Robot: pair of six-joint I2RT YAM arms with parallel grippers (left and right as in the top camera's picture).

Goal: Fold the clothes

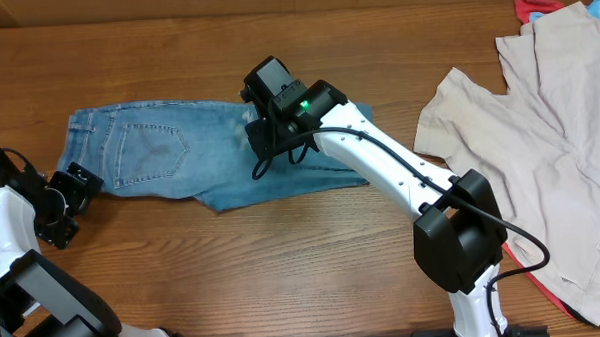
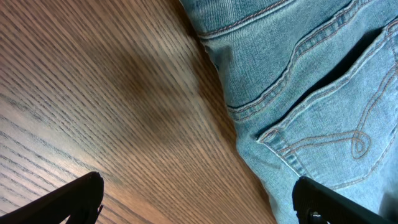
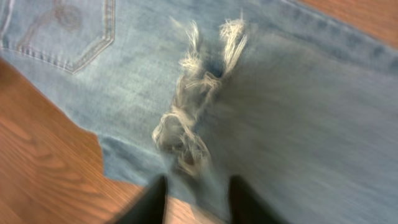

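The light blue jeans point(image 1: 169, 153) lie folded on the table, back pocket up at the left. My right gripper point(image 1: 269, 140) hovers over their middle. In the right wrist view its fingers point(image 3: 198, 190) stand a little apart just short of the frayed rip point(image 3: 186, 124), with denim point(image 3: 311, 124) and a strip of wood showing between them; this view is blurred. My left gripper point(image 1: 66, 202) is wide open and empty at the jeans' left end. Its view shows one finger point(image 2: 199, 199) over bare wood and the other over the denim beside the stitched pocket point(image 2: 336, 130).
A beige garment point(image 1: 539, 140) is spread at the right of the table, with a small red cloth point(image 1: 534, 2) at its far edge. The right arm point(image 1: 400, 165) crosses the jeans' right end. Bare wood lies in front of the jeans.
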